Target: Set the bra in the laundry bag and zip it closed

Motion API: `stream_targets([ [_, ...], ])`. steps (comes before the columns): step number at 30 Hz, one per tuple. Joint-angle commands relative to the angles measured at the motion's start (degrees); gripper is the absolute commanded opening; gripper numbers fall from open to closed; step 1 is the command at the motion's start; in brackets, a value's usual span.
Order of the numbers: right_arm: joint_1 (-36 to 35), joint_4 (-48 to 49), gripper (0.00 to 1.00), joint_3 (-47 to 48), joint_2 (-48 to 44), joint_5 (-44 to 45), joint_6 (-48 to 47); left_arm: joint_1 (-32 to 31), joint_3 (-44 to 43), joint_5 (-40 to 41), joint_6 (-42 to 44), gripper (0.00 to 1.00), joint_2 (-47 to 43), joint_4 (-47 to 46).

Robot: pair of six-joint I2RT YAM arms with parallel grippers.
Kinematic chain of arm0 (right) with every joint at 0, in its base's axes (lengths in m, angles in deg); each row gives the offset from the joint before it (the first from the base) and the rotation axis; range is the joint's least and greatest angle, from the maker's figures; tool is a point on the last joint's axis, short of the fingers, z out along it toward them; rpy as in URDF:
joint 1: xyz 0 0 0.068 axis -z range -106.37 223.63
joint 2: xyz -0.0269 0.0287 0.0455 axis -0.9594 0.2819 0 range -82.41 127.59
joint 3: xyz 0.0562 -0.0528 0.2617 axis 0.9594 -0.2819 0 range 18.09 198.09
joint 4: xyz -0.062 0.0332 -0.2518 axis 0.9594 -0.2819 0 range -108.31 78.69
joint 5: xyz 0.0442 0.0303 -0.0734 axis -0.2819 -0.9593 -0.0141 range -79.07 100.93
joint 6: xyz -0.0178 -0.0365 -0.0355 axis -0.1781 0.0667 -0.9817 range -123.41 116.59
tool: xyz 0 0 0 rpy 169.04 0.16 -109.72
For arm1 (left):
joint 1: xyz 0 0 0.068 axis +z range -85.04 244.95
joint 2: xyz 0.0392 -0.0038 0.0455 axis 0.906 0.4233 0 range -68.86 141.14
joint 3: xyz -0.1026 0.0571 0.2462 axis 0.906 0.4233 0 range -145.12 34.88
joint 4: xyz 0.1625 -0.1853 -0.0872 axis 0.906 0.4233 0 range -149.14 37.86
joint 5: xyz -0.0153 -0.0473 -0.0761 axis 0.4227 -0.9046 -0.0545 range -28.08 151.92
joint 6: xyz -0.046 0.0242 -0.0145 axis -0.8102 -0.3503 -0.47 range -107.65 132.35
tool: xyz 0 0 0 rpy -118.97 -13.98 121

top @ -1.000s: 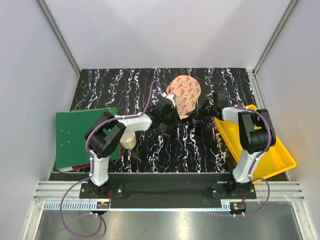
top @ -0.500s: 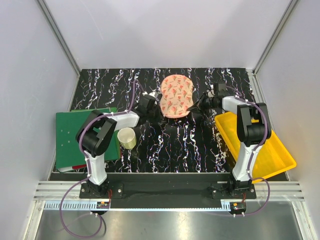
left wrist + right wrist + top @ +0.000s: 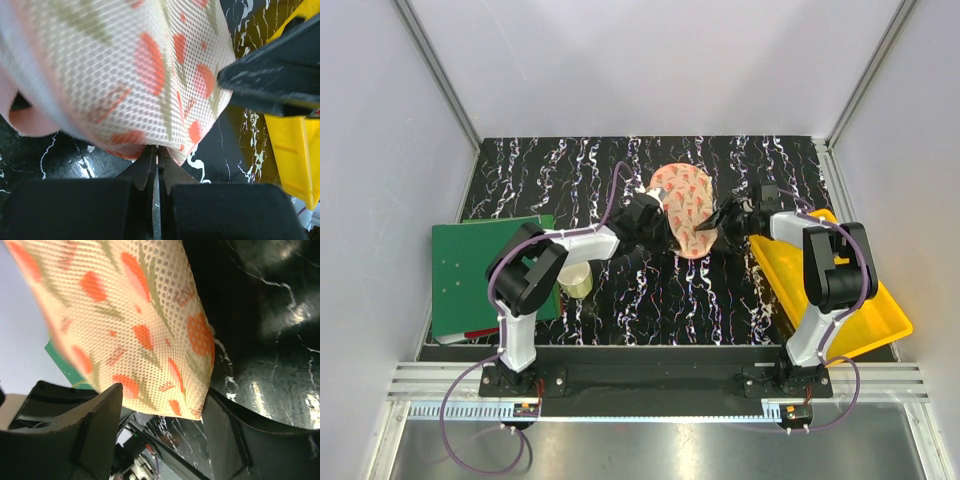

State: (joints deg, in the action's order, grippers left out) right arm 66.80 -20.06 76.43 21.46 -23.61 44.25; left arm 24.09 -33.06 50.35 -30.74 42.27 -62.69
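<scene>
Hanging btw the two grippers at mid-table, laundry bag (image 3: 685,205) shows only its peach patterned mesh outside; zip & contents hidden, so can't tell what's in it. Yellow tray (image 3: 870,310) sits at the right edge, partly under the R arm; what it holds can't be made out. L gripper (image 3: 156,150): jaws pinched shut on the bag's lower edge, fabric bulging right above the tips. R gripper (image 3: 164,392): jaws apart w/ the bag's other end btw them, close to both fingers; can't tell if they clamp it

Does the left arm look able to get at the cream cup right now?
Probably not: the left gripper is shut on the laundry bag, and the cup sits close beside that arm's own elbow.
</scene>
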Motion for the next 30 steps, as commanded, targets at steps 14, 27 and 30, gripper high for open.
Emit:
stream_targets([
  [14, -4.6, -12.2, 0.95, -2.0, -14.0, 15.7, -5.1, 0.3, 0.7, -0.4, 0.2, 0.0, -3.0, -4.8],
  [27, -9.2, 12.5, 0.92, -17.0, -14.6, 10.5, 21.1, 0.6, 4.8, -0.9, -0.5, 0.0, -6.5, -6.5],
  [30, -10.6, 20.9, 0.85, -21.2, -13.5, 14.1, 27.2, 0.6, 6.0, -1.5, -1.0, 0.0, -6.8, -7.1],
])
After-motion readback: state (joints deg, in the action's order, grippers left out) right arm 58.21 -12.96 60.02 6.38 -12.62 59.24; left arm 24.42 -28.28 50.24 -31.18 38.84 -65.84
